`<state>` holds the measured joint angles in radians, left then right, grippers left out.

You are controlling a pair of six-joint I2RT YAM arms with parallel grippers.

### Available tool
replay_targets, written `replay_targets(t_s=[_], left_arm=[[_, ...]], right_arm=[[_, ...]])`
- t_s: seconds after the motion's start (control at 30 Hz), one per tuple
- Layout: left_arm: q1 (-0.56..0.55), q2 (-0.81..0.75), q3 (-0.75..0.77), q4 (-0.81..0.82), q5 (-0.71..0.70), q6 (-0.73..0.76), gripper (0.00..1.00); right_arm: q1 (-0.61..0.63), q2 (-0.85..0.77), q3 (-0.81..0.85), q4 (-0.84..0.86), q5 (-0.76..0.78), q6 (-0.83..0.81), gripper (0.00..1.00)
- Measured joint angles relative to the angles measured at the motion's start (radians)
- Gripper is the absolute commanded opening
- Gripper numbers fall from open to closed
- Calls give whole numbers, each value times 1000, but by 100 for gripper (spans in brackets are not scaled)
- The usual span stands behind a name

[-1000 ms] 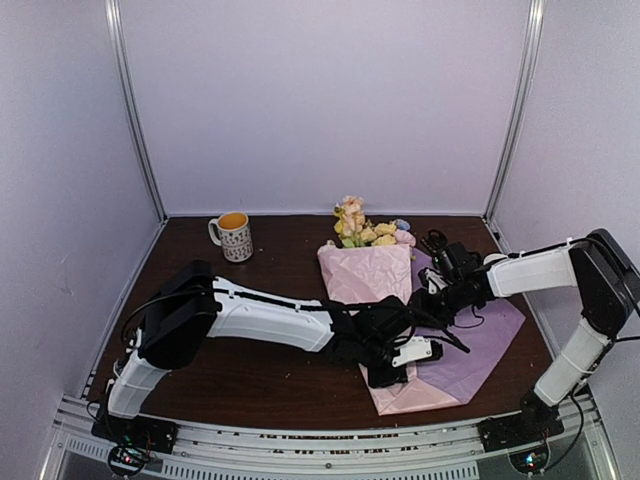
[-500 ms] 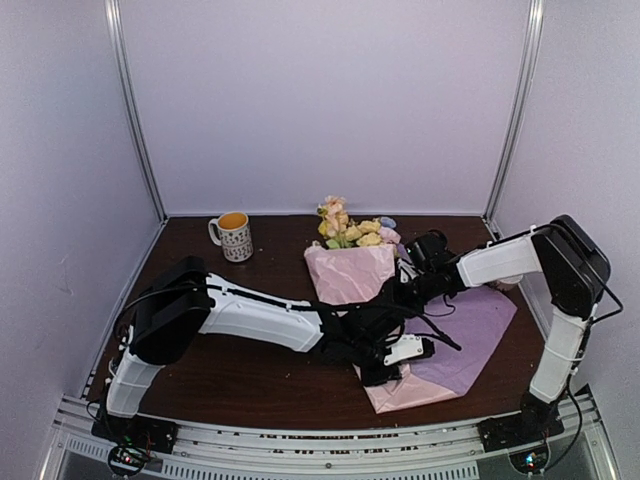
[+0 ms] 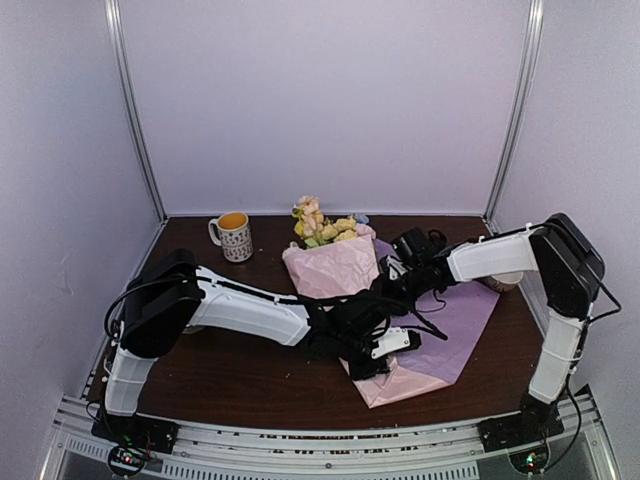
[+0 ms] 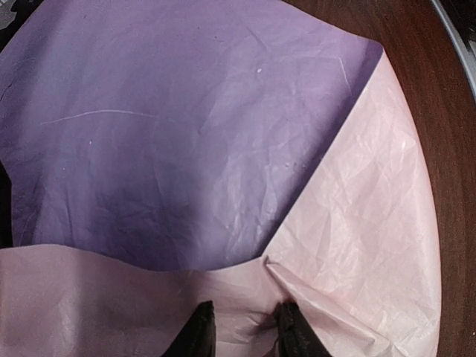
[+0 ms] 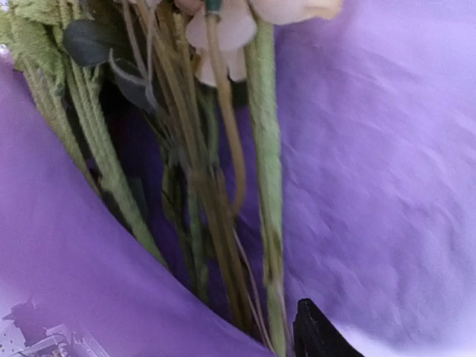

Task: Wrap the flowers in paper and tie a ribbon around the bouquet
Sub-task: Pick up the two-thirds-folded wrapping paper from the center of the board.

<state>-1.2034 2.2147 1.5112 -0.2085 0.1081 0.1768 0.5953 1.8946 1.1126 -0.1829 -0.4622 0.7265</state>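
Note:
The flowers (image 3: 322, 222) stick out of the far end of the bouquet (image 3: 335, 268), which lies on the table half rolled in the paper (image 3: 455, 322). The paper shows pink on one side and purple on the other. My left gripper (image 3: 368, 362) holds the near, narrow end; in the left wrist view its fingertips (image 4: 199, 333) pinch a bulge of pink paper (image 4: 357, 223). My right gripper (image 3: 398, 280) reaches into the roll. One black finger (image 5: 316, 336) lies against the green stems (image 5: 264, 171); the other is hidden behind the purple fold. Thin black strands (image 3: 432, 330) cross the paper; I cannot tell ribbon from cable.
A patterned mug (image 3: 234, 236) with orange inside stands at the back left. A small round thing (image 3: 505, 284) sits by the right arm's elbow. Bare brown table (image 3: 250, 375) runs along the front, with frame posts at both back corners.
Both grippers have carried the bouquet and its paper to the left, toward the mug. The right arm has folded up and reached further in; the loose purple flap has slid left along with them.

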Motion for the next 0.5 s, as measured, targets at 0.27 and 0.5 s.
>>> replay_targets(t_s=[0.27,0.5], left_arm=[[0,-1,-2,2,-1,0,32],[0,-2,-2,3,-2,0,32]], right_arm=[[-203,-467,-162,-219,146,-128,60],[-640,-739,-490,-280,187,-204,68]])
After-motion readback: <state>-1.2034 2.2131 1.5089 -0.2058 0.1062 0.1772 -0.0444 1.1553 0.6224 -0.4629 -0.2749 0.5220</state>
